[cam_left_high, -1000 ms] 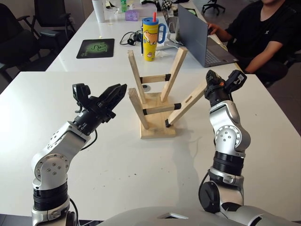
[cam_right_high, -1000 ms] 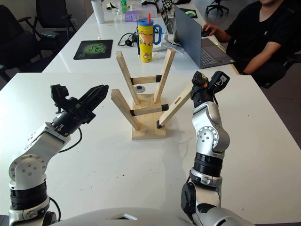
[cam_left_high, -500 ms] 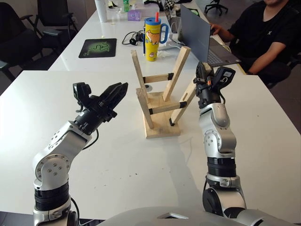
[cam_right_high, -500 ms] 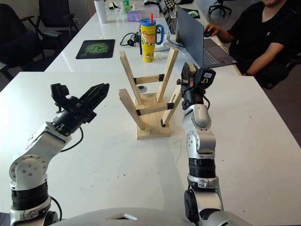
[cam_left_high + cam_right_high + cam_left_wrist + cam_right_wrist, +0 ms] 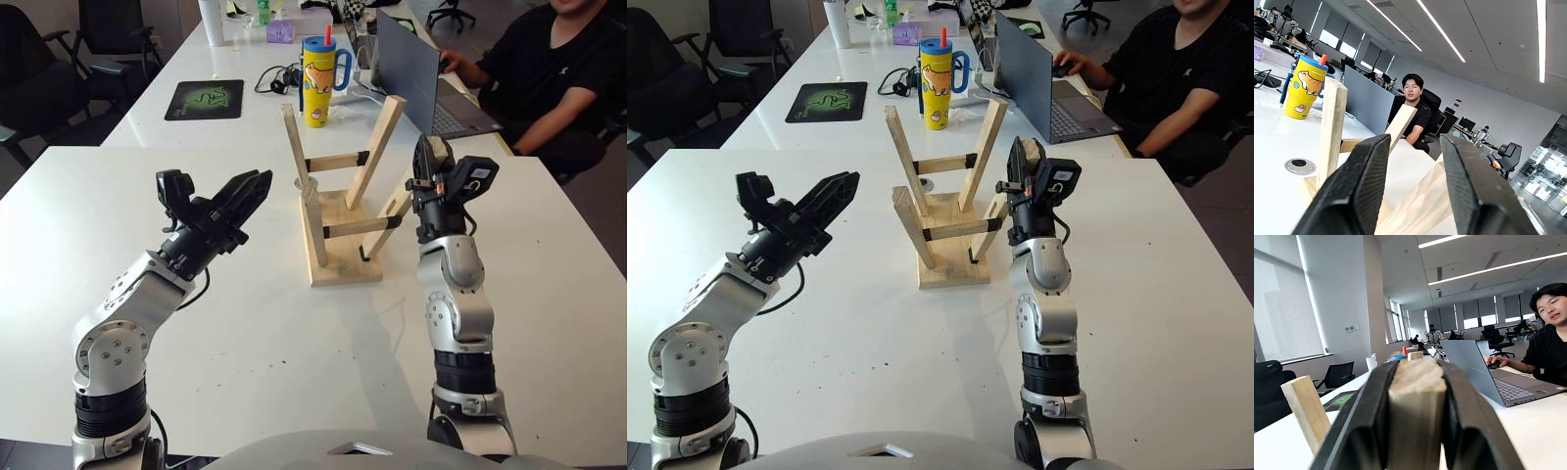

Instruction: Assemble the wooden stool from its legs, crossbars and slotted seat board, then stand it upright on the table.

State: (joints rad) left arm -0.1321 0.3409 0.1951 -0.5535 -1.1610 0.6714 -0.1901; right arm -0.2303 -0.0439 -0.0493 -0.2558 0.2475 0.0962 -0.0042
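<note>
Upside-down stool on the white table, a little beyond the middle. With the seat board down on the tabletop, 4 legs in the air, splayed outward toward their free ends. Also 2 crossbars with black ends: 1 between the far pair of legs, 1 between the near pair.

At the stool's right side, raised above the table, the right gripper, clamped tight on the upper end of the near right leg. Lower end of that leg down on the seat board's near right part. In the right wrist view, both fingers pressed flat against the sides of the wood, no gap visible.

In the air left of the stool, the left gripper, near it but apart, nothing in its grasp. Spread wide, tips aimed at the stool. In the left wrist view, a look between the 2 black fingers at the legs and a crossbar beyond, untouched.

On the next table behind: a yellow cup just past the stool's far legs, a laptop to its right, a dark mat to its left.
</note>
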